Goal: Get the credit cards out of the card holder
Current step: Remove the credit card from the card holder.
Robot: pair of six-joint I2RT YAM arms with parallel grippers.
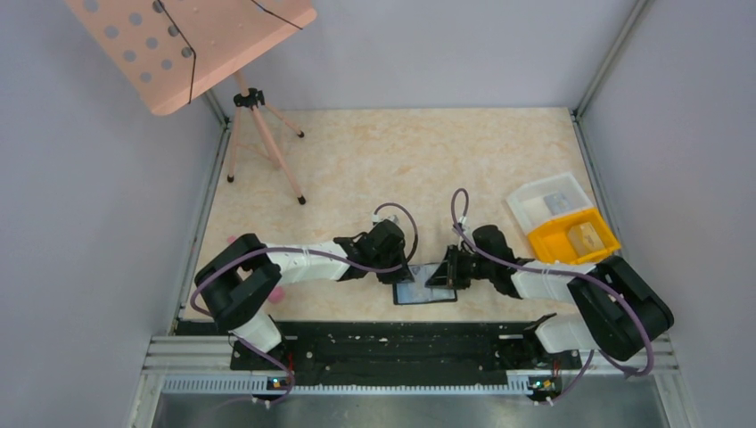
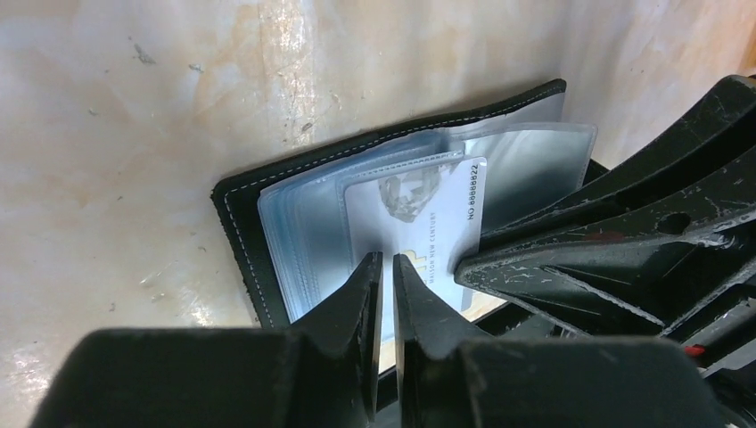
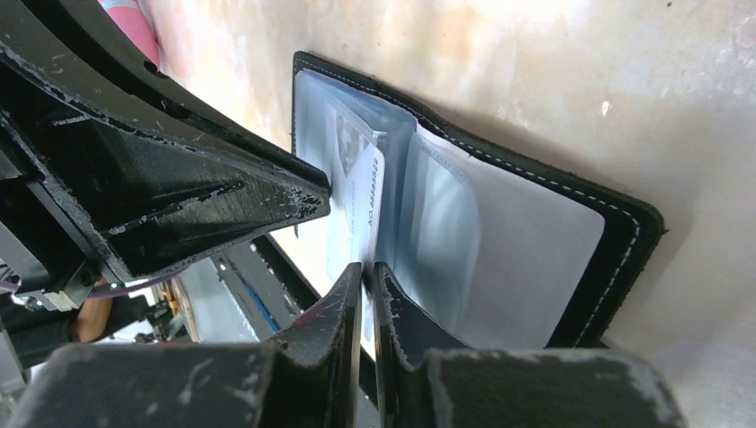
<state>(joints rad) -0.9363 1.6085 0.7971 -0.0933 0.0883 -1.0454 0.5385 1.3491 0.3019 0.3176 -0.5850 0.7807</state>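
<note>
The black card holder [image 1: 426, 292] lies open on the table near the front edge, between both grippers. Its clear plastic sleeves fan out in the left wrist view [image 2: 303, 232] and the right wrist view [image 3: 526, 259]. A white credit card [image 2: 419, 214] with printed numbers sticks partly out of a sleeve. My left gripper [image 2: 385, 267] is shut on the lower edge of the holder's sleeves. My right gripper [image 3: 367, 272] is closing on the edge of the white card [image 3: 357, 196]. In the top view the left gripper [image 1: 406, 272] and right gripper [image 1: 443, 272] meet over the holder.
A yellow bin [image 1: 571, 236] and a clear plastic tray [image 1: 548, 203] stand at the right edge. A pink perforated stand on a tripod [image 1: 258, 134] is at the back left. A small pink object [image 1: 234, 241] lies by the left arm.
</note>
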